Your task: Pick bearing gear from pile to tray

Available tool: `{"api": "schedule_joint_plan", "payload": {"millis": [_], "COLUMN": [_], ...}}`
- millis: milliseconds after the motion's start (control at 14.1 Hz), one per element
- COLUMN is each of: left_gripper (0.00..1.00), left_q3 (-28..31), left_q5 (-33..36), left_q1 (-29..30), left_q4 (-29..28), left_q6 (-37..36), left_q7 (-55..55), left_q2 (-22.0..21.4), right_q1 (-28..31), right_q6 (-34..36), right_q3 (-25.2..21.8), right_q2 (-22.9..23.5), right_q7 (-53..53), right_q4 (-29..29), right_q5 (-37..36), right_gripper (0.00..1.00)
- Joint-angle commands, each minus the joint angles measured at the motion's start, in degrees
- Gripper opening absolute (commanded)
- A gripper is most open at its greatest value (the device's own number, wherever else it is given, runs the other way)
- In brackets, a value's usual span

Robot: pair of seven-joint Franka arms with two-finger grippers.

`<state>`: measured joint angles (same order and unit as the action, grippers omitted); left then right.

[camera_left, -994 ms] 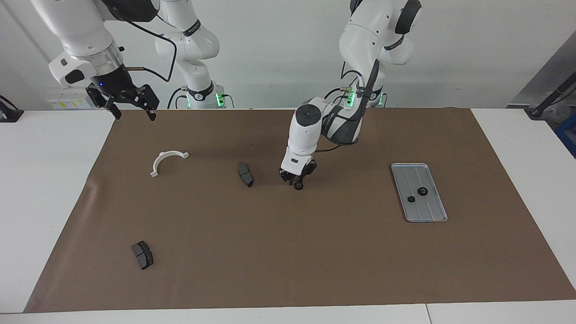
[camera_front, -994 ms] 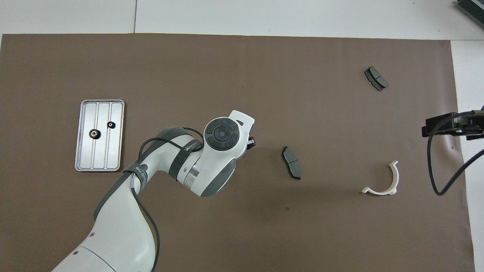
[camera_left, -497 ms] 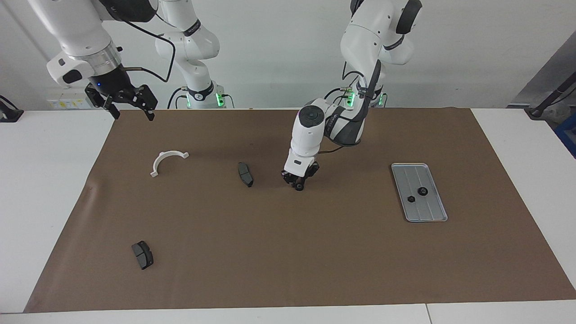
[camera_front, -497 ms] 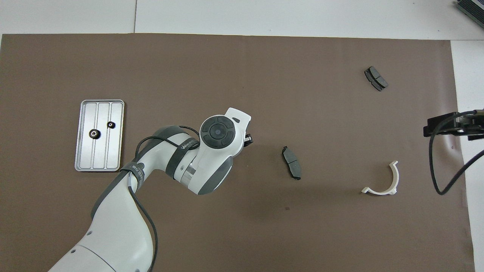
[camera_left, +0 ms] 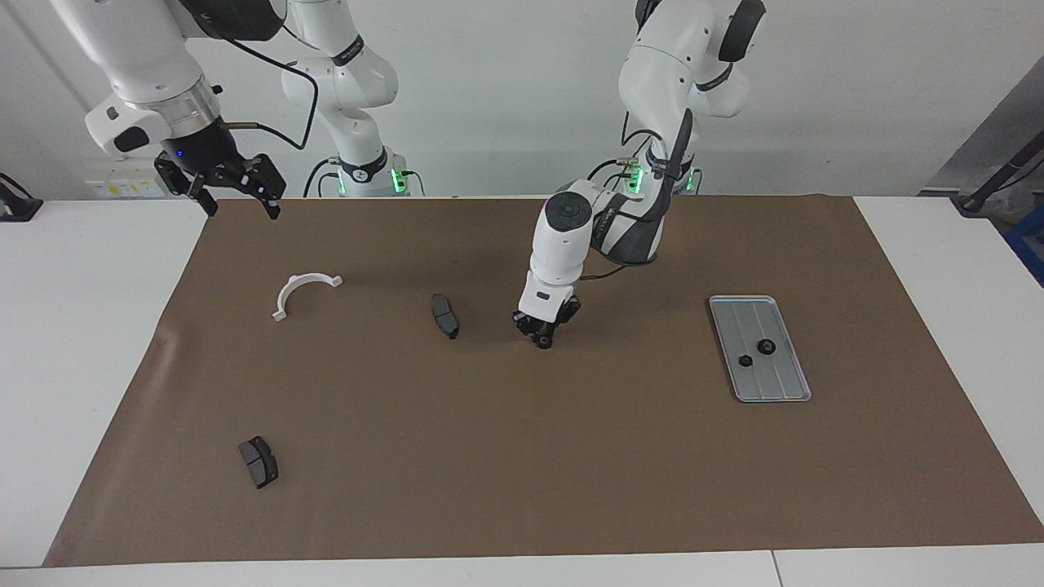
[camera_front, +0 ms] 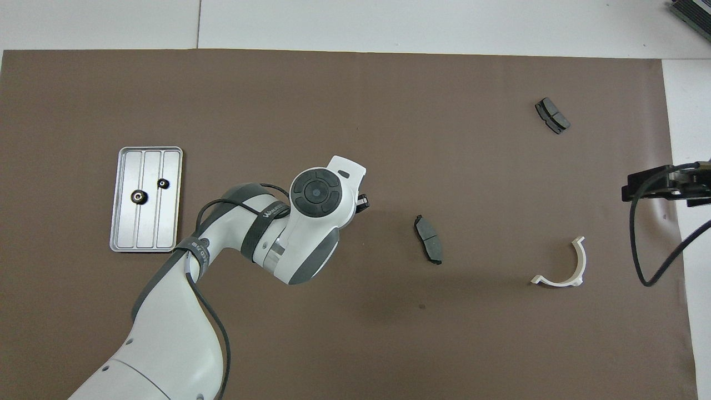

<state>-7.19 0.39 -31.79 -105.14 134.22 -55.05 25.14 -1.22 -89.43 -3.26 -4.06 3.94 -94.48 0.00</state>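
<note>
My left gripper [camera_left: 544, 336] is down at the mat's middle, its fingertips drawn together on a small black bearing gear [camera_left: 543, 342] right at the mat's surface. In the overhead view the left wrist covers that gear, and only a black edge of the left gripper [camera_front: 362, 202] shows. The silver tray [camera_left: 780, 385] [camera_front: 167, 223] lies toward the left arm's end and holds two black gears [camera_left: 765, 346] [camera_left: 744, 360]. My right gripper [camera_left: 240, 200] waits open in the air over the middle of the mat's right edge.
Scattered on the brown mat are a dark brake pad [camera_left: 444, 316] [camera_front: 428, 239] beside the left gripper, a white curved bracket [camera_left: 303, 292] [camera_front: 561, 265], and another brake pad [camera_left: 258, 461] [camera_front: 552, 115] farther from the robots.
The left gripper's fingers have drawn in on the gear, and its wrist has shifted slightly toward the tray's end. The right gripper held still.
</note>
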Motion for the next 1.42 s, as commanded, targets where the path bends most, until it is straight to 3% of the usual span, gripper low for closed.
{"api": "schedule_joint_plan", "payload": {"millis": [0, 213, 923, 1136, 1349], "left_gripper": [0.27, 0.19, 0.06, 0.06, 0.06], "left_q3": [0.16, 0.16, 0.25, 0.16, -0.1], "left_q5": [0.4, 0.4, 0.4, 1.71, 0.93], "left_q1": [0.06, 0.06, 2.17, 5.76, 12.25], "left_q4": [-0.77, -0.77, 2.75, 6.42, 8.81], "left_q6": [1.3, 1.3, -2.92, -5.71, -10.29], "left_q7": [-0.68, -0.59, 0.03, 0.64, 9.75], "left_q2": [-0.09, -0.09, -0.01, 0.7, -0.61], "right_q1": [0.34, 0.34, 0.17, 0.17, 0.17], "right_q6": [0.83, 0.83, 0.83, 0.83, 0.83], "right_q3": [0.27, 0.27, 0.27, 0.36, 0.36], "right_q2": [-0.59, -0.59, -0.86, -0.86, -0.86], "right_q7": [1.24, 1.33, 1.59, 1.59, 1.77], "right_q4": [-0.62, -0.62, -1.15, -1.15, -1.15], "right_q5": [-0.09, 0.08, 0.26, 0.26, 0.26], "right_gripper": [1.0, 1.0, 1.0, 1.0, 1.0]}}
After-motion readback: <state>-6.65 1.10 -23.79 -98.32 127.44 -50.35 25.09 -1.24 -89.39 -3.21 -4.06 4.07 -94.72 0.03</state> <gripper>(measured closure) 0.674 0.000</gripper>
